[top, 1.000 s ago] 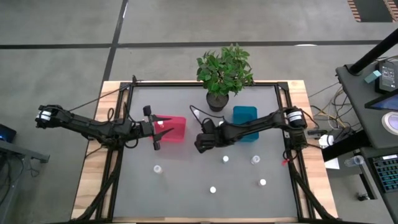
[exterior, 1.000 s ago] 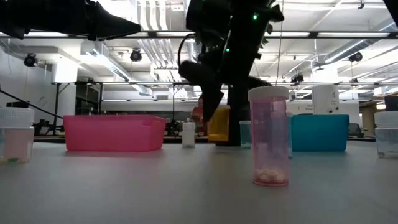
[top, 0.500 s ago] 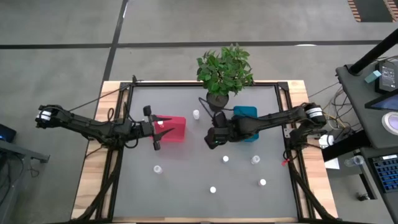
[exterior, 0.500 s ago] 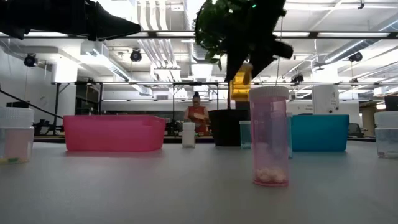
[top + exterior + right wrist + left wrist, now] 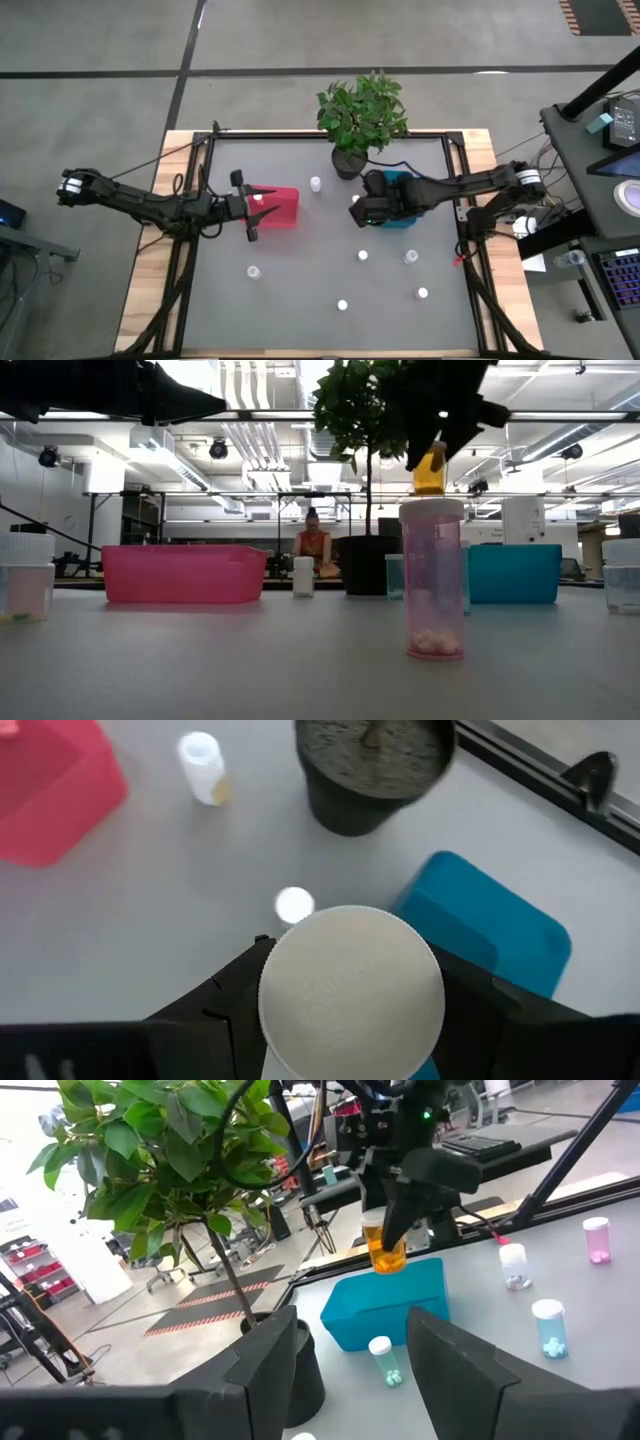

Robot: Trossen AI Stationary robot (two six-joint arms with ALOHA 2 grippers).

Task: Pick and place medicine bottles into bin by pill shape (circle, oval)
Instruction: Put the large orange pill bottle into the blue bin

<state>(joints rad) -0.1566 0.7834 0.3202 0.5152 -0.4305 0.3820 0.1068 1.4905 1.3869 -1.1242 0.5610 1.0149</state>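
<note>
The right gripper holds an orange bottle above the blue bin; the left gripper, half open and empty, waits by the red bin.

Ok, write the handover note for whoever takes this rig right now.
Right gripper: shut on the orange bottle, held in the air at the teal bin.
Left gripper: waits over the red bin; it's half open and empty.
Loose bottles: two near the plant pot, five on the near half of the mat.
Done: orange bottle lifted. Left: release it, then sort the rest.
</note>
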